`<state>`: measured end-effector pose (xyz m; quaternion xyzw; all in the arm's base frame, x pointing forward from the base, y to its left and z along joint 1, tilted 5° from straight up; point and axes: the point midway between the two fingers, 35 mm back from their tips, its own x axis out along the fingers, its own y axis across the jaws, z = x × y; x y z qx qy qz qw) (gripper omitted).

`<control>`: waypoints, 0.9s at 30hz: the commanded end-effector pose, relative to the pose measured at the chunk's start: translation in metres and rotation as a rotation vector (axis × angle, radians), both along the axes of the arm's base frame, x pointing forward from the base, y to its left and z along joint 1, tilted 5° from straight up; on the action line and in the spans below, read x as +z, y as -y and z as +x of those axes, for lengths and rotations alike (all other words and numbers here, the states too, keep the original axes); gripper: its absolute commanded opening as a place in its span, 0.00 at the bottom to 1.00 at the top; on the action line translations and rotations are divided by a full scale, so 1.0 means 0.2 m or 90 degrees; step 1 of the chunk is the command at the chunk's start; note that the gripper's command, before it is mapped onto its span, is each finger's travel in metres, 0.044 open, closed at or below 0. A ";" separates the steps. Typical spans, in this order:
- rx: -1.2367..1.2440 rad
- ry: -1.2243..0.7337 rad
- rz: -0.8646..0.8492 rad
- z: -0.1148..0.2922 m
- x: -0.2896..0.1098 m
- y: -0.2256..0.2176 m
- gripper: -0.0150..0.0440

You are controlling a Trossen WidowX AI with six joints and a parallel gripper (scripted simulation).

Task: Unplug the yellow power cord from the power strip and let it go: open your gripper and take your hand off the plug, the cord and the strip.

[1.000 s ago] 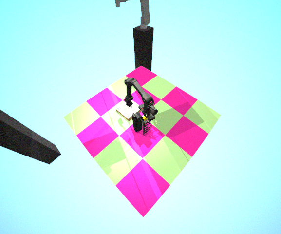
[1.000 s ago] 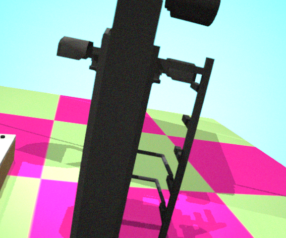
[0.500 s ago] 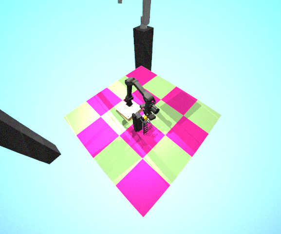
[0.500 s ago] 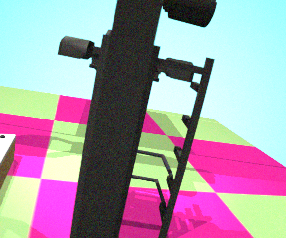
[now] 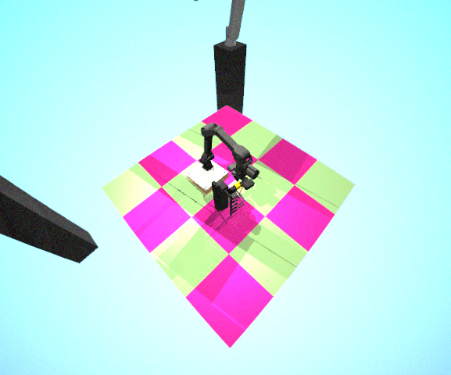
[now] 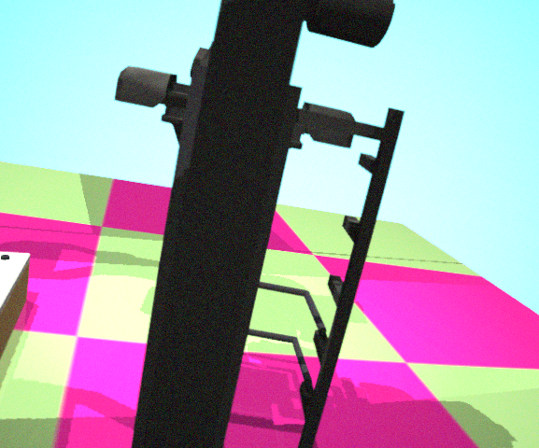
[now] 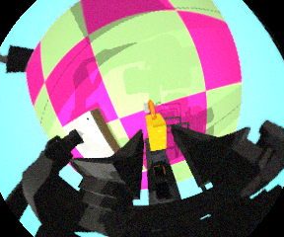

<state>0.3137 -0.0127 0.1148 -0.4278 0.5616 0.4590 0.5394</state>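
The tall black upright power strip (image 5: 219,195) stands nearest. Just right of its top, the dark parallel-jaw gripper (image 7: 157,152) flanks the small yellow plug (image 7: 157,133) with its jaws parted, contact unclear. Farther back, the black six-joint arm (image 5: 225,141) arches up from its white base plate (image 5: 198,177).

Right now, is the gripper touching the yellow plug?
Cannot tell. In the wrist view the yellow plug sits inside the open gripper; floor shows past one side of it, but the other finger's edge runs too close to judge.
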 end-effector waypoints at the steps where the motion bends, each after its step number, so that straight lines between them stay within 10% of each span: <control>1: 0.003 0.001 0.001 0.00 0.00 0.00 0.79; 6: 0.003 0.002 0.002 0.02 0.01 -0.07 1.00; 27: 0.003 0.002 0.004 0.07 0.06 -0.29 1.00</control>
